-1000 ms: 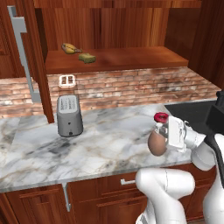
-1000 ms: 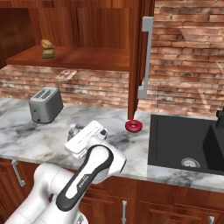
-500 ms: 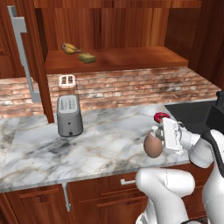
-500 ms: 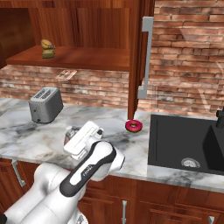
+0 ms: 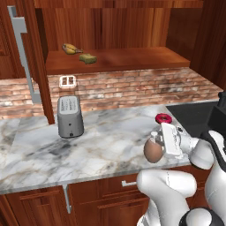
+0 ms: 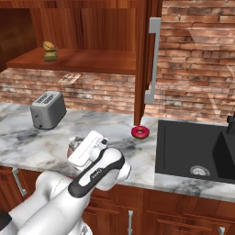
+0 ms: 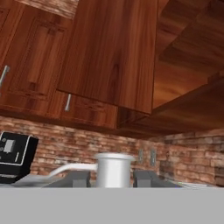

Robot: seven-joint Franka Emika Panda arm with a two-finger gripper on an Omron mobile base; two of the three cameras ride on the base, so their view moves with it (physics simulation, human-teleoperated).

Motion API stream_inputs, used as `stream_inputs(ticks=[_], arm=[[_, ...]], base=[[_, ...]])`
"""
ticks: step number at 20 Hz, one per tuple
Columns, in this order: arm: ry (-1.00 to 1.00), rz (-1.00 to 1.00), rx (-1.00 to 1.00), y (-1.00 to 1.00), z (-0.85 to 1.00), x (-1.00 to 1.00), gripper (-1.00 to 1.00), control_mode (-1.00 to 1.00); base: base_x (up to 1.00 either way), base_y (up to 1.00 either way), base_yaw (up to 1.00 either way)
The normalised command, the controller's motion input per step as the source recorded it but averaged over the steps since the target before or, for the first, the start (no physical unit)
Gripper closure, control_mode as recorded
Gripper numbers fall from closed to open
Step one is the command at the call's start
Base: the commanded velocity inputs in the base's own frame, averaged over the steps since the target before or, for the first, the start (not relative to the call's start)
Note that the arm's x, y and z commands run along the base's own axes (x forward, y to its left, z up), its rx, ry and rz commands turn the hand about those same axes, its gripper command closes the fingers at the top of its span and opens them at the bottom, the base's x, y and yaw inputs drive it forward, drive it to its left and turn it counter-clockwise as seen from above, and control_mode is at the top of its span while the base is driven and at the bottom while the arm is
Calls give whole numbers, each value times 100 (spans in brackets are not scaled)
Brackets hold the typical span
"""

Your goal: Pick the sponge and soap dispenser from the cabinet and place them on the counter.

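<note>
A: quick — where's the soap dispenser (image 5: 153, 151) relative to the fingers?

B: between them; the gripper (image 5: 160, 142) is clamped on the neck under the pump, body hanging below, long axis roughly upright; hand view looks straight over the pale pump top (image 7: 113, 168) with a finger tip (image 7: 78, 178) on each side.

A: and against the counter (image 5: 101, 150)?

B: over its near right edge, close to the surface (cannot tell if the base touches); doughnut (image 5: 163, 118) just beyond, sink (image 6: 193, 149) further right; move left to make looks like a short drop straight down.

A: sponge (image 5: 88, 58)?

B: on the cabinet (image 5: 114, 59) shelf, far left, next to the banana (image 5: 69, 48); well apart from the hand.

A: change vs earlier frames?

B: bottle has come lower and nearer the front edge; grip unchanged; toaster (image 5: 69, 116), sponge, doughnut stayed put.
</note>
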Motion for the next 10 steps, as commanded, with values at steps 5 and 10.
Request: stream_inputs(ticks=[5, 10], arm=[[0, 1, 0, 4, -19, 5, 100, -100], [0, 0, 0, 1, -7, 23, 100, -100]], base=[[0, 0, 0], [0, 0, 0]])
